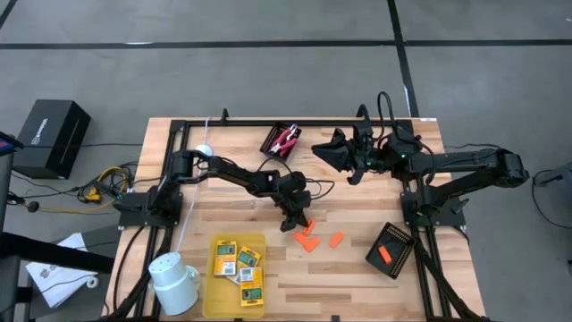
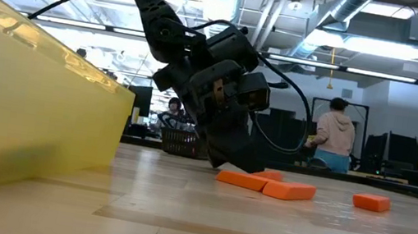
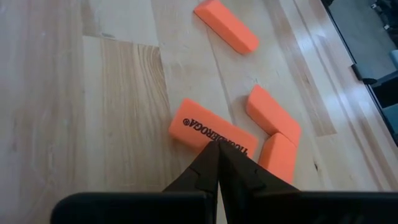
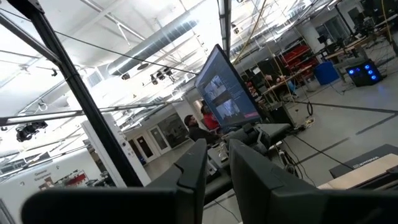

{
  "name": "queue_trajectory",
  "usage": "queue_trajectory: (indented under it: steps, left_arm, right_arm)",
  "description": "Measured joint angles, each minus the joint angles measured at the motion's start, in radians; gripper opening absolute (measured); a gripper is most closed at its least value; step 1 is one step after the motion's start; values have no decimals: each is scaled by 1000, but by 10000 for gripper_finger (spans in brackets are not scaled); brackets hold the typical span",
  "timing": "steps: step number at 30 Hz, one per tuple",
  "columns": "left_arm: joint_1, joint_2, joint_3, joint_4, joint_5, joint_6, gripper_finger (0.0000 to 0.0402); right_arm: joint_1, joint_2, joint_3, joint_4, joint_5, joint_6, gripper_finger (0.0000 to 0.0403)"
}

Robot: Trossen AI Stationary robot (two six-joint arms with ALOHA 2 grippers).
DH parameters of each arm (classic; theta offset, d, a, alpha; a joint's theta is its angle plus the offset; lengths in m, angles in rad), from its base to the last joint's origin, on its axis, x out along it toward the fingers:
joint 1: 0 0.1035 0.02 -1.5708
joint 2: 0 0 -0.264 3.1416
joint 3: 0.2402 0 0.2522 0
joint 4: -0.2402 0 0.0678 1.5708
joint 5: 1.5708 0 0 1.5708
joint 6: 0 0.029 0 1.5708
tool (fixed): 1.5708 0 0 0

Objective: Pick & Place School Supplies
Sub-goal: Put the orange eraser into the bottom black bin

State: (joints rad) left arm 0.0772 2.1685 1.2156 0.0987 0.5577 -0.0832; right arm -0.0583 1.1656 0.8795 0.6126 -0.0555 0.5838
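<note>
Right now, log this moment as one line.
left end effector: shut, tips at orange eraser | right end effector: raised, idle

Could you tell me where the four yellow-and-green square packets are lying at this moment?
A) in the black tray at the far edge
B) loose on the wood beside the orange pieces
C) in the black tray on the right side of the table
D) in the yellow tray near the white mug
D: the high view shows the packets lying inside the yellow tray, next to the white mug.

White mug (image 1: 175,281), yellow tray (image 1: 210,286)
</note>
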Motion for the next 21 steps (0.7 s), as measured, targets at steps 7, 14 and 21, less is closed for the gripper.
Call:
queue_trajectory:
  steps: [7, 14, 21]
  left_arm:
    - [5, 0, -1, -30, -1, 26, 1]
    - [24, 0, 0, -58, -19, 52, 1]
    - [36, 0, -1, -63, -12, 55, 1]
  right_arm:
    - [0, 0, 0, -2, -13, 0, 63]
    - [0, 0, 0, -3, -27, 0, 63]
    - [0, 0, 0, -7, -49, 1, 63]
